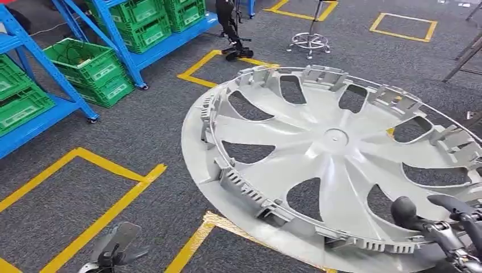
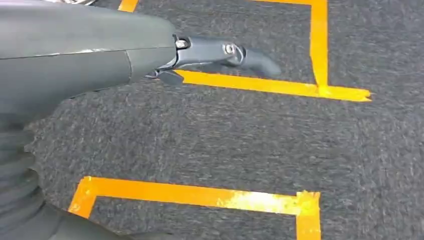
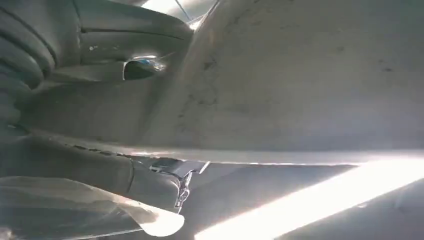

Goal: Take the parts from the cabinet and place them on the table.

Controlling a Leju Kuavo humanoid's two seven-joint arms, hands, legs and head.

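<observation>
- No text, number or brand can be read in any view.
- The green crates (image 1: 85,65) on the blue shelving (image 1: 68,91) carry pale labels on their sides, too small and blurred to make out.
- The grey wheel cover (image 1: 335,165) shows no legible marking on its inner face.
- The yellow tape lines (image 1: 108,210) on the floor bear no writing.

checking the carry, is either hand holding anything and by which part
The right hand holds the grey wheel cover by its outer rim, at the edge nearest the robot. The left hand holds nothing.
</observation>
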